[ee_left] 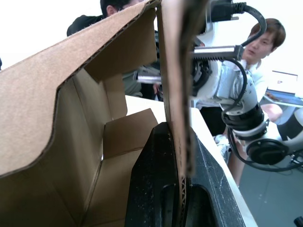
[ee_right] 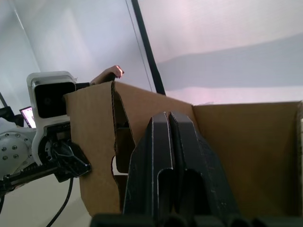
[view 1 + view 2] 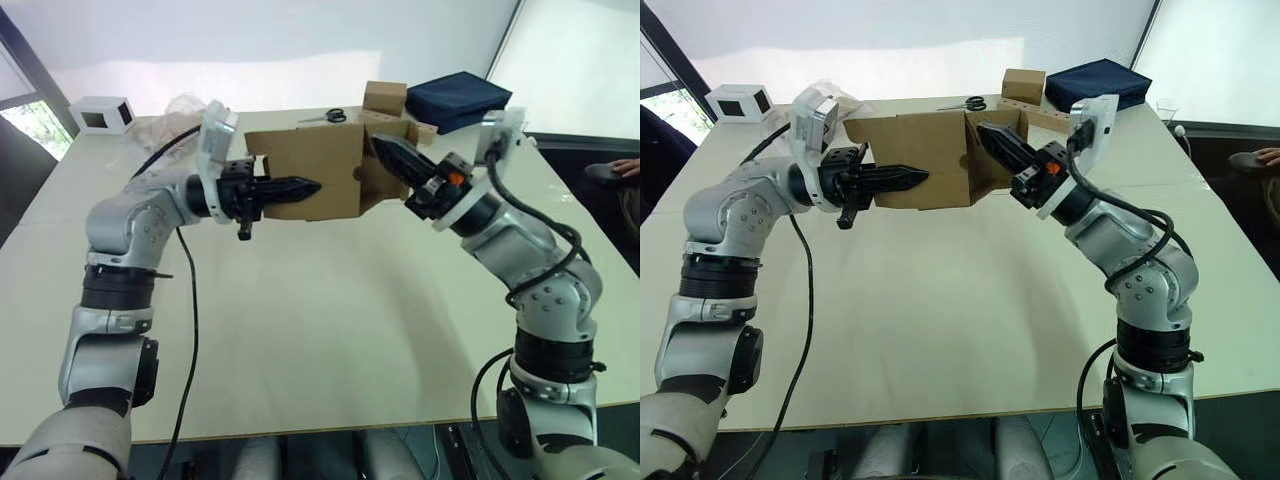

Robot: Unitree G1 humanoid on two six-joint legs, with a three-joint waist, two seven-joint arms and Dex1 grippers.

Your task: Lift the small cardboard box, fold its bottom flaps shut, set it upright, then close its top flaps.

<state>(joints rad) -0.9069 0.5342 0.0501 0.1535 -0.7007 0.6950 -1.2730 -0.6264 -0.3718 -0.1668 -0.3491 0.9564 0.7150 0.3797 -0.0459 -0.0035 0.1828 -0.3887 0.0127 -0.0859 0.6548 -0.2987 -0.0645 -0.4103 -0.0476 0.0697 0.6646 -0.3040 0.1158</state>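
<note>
A small plain brown corrugated cardboard box (image 3: 310, 170) is held above the pale tabletop (image 3: 320, 330), between two black claws. The left gripper (image 3: 305, 187), at the box's nine o'clock, clamps one cardboard wall. The right gripper (image 3: 383, 147), at three o'clock, reaches into the box, its fingers pressed together.
</note>
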